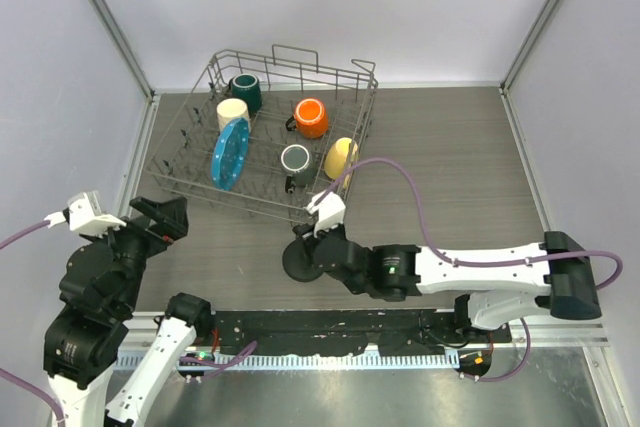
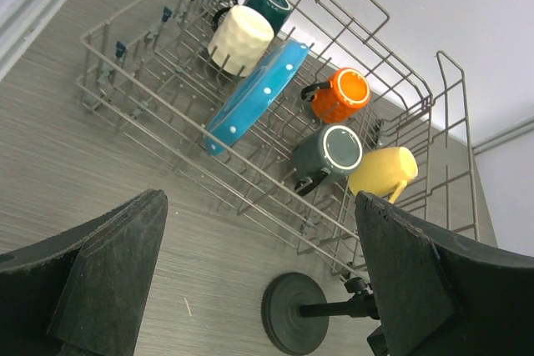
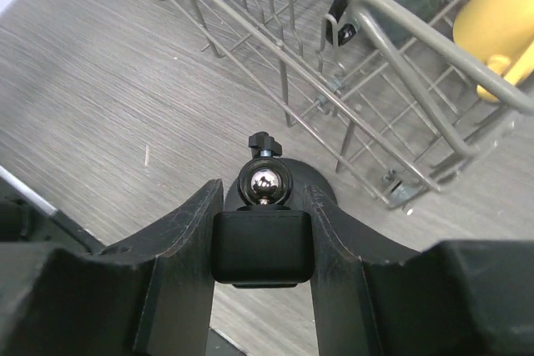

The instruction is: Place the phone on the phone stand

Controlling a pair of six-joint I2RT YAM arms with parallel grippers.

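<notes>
One phone stand (image 1: 298, 263) sits lower centre in the top view, disc base on the table (image 1: 450, 147), just below one dish rack (image 1: 240, 199). The right gripper (image 3: 263, 198) is clamped on the stand's top block. The left gripper (image 2: 260, 202), at far left, is spread wide and holds nothing. The rack holds five mugs: teal (image 1: 245, 92), cream (image 1: 232, 112), orange (image 1: 311, 118), grey (image 1: 295, 159), yellow (image 1: 340, 157). It also holds one blue plate (image 1: 230, 153).
</notes>
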